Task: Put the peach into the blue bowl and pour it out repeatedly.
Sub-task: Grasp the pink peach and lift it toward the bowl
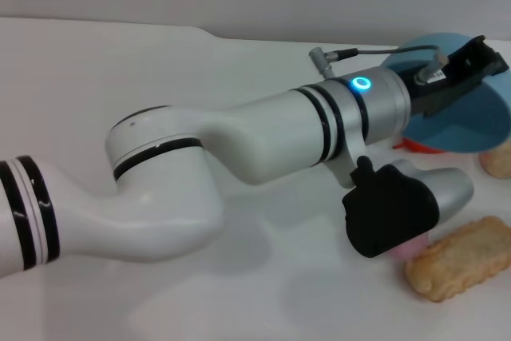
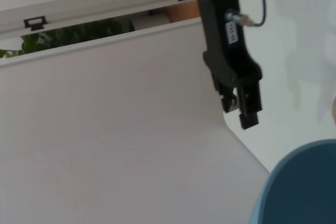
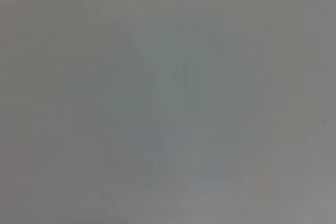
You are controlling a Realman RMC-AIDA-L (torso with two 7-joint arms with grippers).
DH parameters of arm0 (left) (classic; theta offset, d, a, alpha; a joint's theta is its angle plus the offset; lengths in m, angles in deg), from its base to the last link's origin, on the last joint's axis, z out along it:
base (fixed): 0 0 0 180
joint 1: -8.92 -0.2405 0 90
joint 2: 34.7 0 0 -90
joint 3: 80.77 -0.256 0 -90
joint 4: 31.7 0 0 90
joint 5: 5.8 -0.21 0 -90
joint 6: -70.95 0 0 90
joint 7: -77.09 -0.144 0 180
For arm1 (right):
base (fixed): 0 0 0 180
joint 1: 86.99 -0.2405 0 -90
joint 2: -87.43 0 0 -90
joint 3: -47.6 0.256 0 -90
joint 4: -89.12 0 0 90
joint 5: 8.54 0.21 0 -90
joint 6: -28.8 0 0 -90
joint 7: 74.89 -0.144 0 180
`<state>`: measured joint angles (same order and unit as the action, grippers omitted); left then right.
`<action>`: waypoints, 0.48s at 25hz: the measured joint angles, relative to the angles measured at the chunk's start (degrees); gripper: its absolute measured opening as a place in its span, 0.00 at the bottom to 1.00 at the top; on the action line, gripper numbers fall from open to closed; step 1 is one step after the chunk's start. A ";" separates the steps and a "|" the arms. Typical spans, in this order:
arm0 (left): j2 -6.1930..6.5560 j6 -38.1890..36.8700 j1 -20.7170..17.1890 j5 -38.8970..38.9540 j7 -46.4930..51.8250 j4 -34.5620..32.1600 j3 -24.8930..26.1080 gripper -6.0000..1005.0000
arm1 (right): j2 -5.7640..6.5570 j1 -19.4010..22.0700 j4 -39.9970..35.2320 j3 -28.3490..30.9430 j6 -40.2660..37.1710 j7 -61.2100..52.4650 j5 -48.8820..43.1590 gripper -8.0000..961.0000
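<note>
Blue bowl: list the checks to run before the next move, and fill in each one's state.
1. Blue bowl tipped for pouring: ok, it is held tilted on its side at the left gripper.
2. Hold on the bowl secure: cannot tell.
3. Peach out of the bowl: ok, a pink sliver shows on the table, mostly hidden under the left arm's wrist.
4. Peach free to pick: not ok, the bread-like piece lies right beside it.
5. Spot beneath the bowl free: not ok, a red-orange fruit sits there.
6. Right gripper ready: cannot tell, not in view.
</note>
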<state>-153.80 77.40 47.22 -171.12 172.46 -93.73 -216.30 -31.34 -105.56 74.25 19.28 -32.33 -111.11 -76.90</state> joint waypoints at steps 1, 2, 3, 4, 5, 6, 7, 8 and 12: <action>0.01 0.79 -0.29 0.79 0.84 0.33 -0.09 0.00 | 0.02 -0.24 0.46 0.10 0.02 -0.09 0.00 0.56; 0.00 1.47 -0.52 1.89 1.81 0.40 0.06 0.01 | 0.05 -0.49 0.89 0.13 0.02 -0.18 0.00 0.56; 0.01 2.75 -0.85 7.17 5.32 0.40 1.39 0.01 | 0.09 -0.70 1.34 0.07 0.03 -0.28 0.00 0.56; 0.01 2.75 -0.85 7.17 5.32 0.40 1.39 0.01 | 0.12 -0.96 1.82 -0.06 0.06 -0.38 -0.02 0.56; 0.00 3.30 -0.74 12.68 8.14 0.40 3.04 0.01 | 0.12 -1.28 2.30 -0.27 0.08 -0.49 -0.12 0.56; -0.01 3.35 -0.55 15.76 9.57 0.63 4.04 0.01 | 0.10 -1.60 2.73 -0.58 0.12 -0.70 -0.34 0.56; 0.01 3.35 -0.13 20.86 11.84 1.04 5.70 0.01 | 0.07 -1.97 3.30 -0.98 0.25 -0.98 -0.59 0.56; -0.01 2.84 0.55 26.58 14.20 2.06 7.79 0.01 | 0.07 -2.50 3.93 -1.67 0.66 -1.67 -0.87 0.56; 0.04 -2.34 3.63 42.82 20.16 8.07 15.48 0.01 | 0.20 -4.27 4.60 -6.17 3.76 -8.63 -4.12 0.56</action>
<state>-153.76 75.05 50.85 -128.30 192.62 -85.65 -200.82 -31.14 -109.83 78.85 13.11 -28.58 -119.73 -81.03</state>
